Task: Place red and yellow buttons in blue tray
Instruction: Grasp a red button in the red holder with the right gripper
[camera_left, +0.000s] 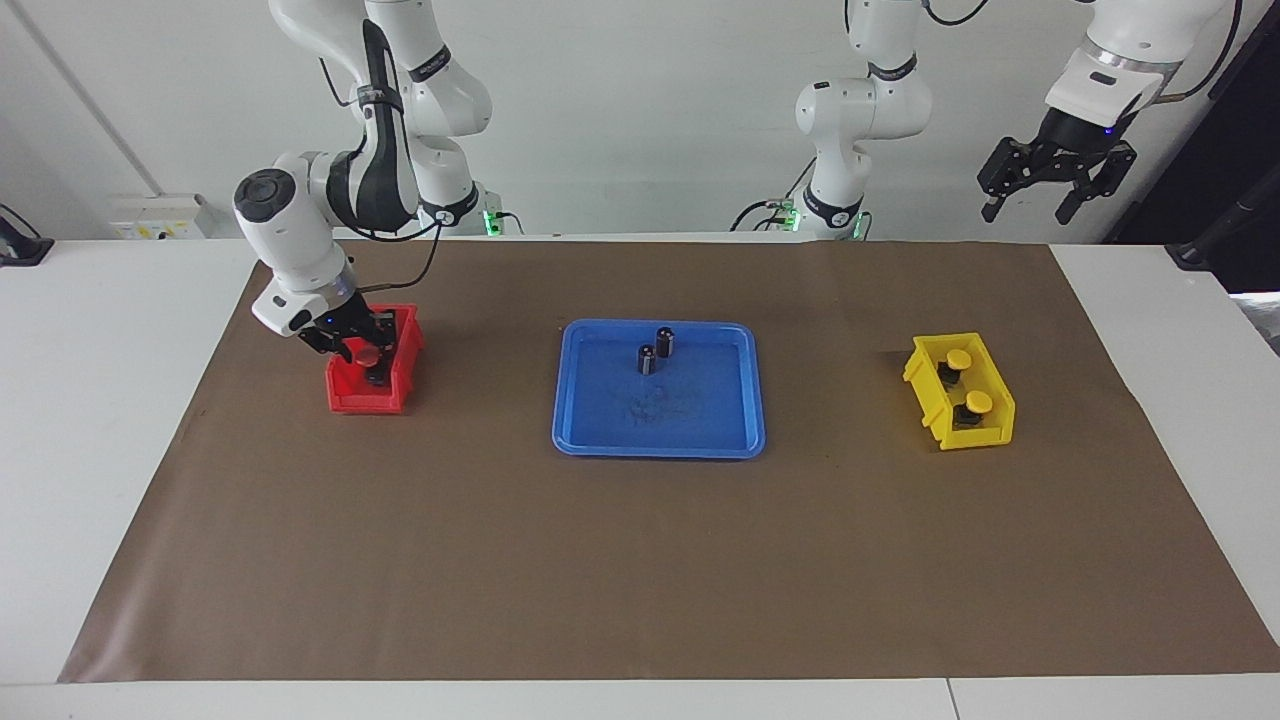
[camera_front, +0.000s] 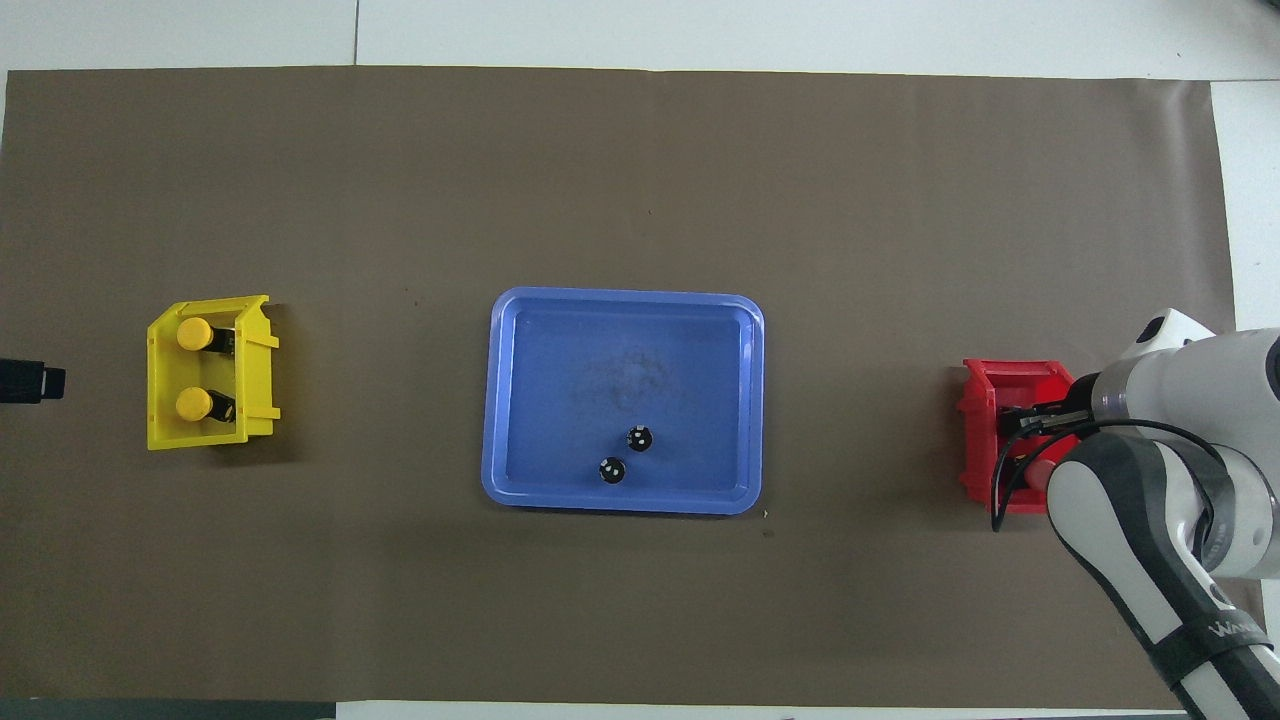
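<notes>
Right end effector (camera_left: 362, 345) low over red bin (camera_left: 352, 398) at right arm's end of table (camera_left: 100, 400), fingers closing on red button (camera_left: 368, 356) by its cap. Second red button hidden; cannot tell where it lies. Left end effector (camera_left: 1030, 205) waits high above left arm's end of table, fingers spread wide, holding nothing. Two yellow buttons (camera_front: 193, 334) (camera_front: 192, 403) stand in yellow bin (camera_front: 258, 375). Blue tray (camera_front: 520, 400) at mid table holds two dark cylinders (camera_front: 640, 438) (camera_front: 611, 470), close together, on side nearer robots.

blue tray (camera_left: 600, 435): glossy plastic | table cover (camera_left: 640, 560): matt brown paper
</notes>
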